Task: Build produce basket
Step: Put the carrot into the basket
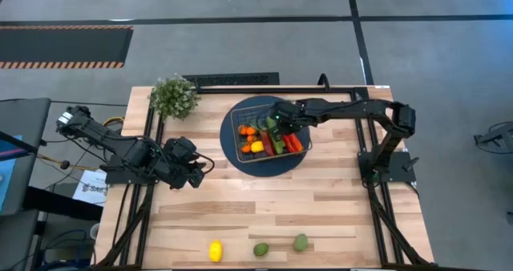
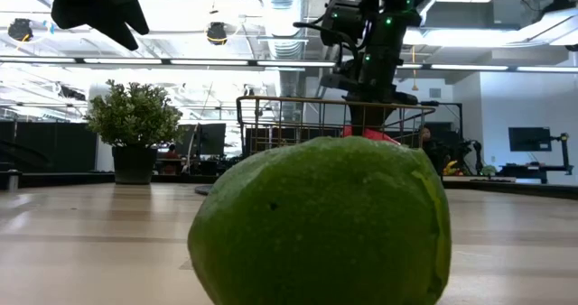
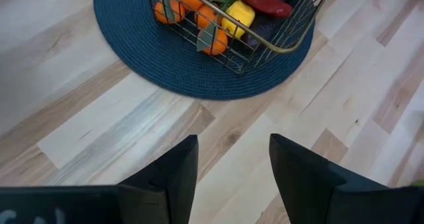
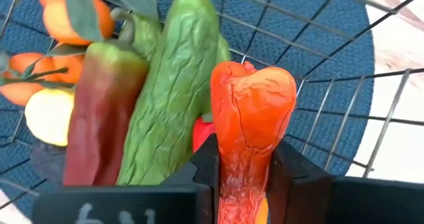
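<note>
Fingers of our right gripper (image 4: 244, 177) clamp an orange pepper (image 4: 250, 118) over the basket (image 1: 237, 123) near the table's (image 1: 337, 215) far edge; our left gripper (image 3: 232, 177) hovers apart-fingered near the left edge.

Bright, even light falls from the ceiling lamps (image 2: 217, 32) glaring in my low view. There the lime (image 2: 321, 222) sits so close it blurs and fills the frame's lower middle, its underside dark. From above, my table (image 1: 321, 207) looks evenly lit with soft, short shadows. My wrist views are crisp, my own fingers dark.
</note>
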Motion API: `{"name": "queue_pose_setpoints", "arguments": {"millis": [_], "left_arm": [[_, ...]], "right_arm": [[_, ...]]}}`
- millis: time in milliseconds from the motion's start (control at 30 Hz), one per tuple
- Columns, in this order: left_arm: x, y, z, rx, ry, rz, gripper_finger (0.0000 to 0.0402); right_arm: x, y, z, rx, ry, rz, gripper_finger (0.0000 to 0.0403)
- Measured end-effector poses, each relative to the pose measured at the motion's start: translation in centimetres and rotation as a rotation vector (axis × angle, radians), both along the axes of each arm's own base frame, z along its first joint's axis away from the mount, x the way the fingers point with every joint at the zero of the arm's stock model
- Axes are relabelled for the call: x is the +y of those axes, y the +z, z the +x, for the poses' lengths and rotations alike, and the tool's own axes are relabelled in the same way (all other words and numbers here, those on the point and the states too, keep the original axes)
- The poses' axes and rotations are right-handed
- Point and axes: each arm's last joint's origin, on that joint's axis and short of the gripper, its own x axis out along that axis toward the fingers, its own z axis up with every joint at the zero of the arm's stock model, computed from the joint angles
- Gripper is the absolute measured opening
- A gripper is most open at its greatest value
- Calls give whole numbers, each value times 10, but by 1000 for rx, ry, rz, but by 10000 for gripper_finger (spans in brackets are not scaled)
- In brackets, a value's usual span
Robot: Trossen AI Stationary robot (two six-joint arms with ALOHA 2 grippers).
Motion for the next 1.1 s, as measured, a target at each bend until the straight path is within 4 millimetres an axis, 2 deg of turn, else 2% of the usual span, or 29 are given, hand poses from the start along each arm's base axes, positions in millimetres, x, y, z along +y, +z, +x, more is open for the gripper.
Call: {"name": "queue_pose_setpoints", "arguments": {"millis": [367,500,767,967,1100], "left_arm": [[0,0,0,0,-1,0,171],[0,0,0,1,-1,1,171],[-1,-1,0,7,-9,-7,171],[-1,-1,0,10,-12,-13,171],[-1,-1,0,11,-15,-11,171]], "right_arm": [[14,0,6,-30,6,6,81],[15,-7,9,-15,8,12,81],[18,-35,25,32,27,23,82],[22,-32,25,24,52,16,87],[23,-23,22,0,66,27,114]]}}
